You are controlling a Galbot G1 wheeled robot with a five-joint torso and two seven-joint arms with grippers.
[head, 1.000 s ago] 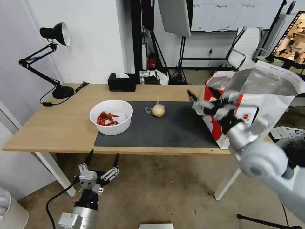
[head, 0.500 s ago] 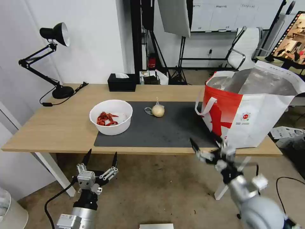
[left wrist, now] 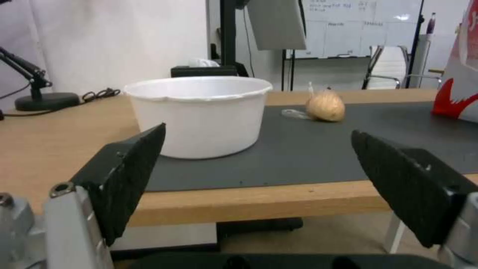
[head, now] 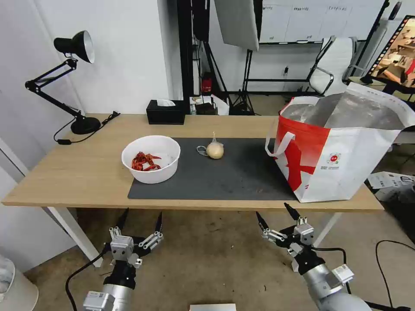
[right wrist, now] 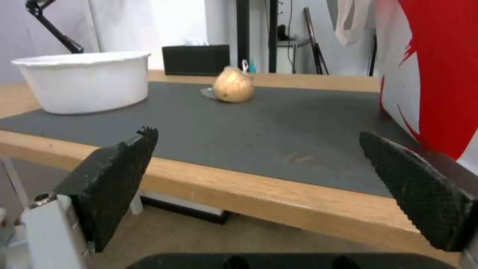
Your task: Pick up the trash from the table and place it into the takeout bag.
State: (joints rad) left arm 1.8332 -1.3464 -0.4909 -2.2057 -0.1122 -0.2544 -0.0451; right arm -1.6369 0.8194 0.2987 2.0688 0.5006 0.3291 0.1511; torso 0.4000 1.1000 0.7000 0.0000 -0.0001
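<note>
Head view has my right gripper [head: 276, 218] low in front of the table's near edge, below the takeout bag [head: 346, 168], fingers spread wide and holding nothing. A second ago that arm was raised at the bag's open mouth; half a second ago it was dropping past the table's near edge. I read that as one drop-off finished and the arm back at rest. My left gripper [head: 139, 221] is parked below the near edge in front of the white bowl [head: 151, 159], also spread apart and empty, and it has hardly shifted.

Nothing on the table [head: 65, 172] has moved. The bowl with its red scraps sits at the left end of the dark mat [head: 233, 177]. The knotted bag with the beige ball [head: 215, 150] lies further back near the mat's middle, well apart from the bowl. The takeout bag stands upright on the right end, foil lining showing. So I judge two pieces remain to collect.

As for writing, the bag carries a small round logo [head: 333, 158] with a line of print under it, too small to read.
</note>
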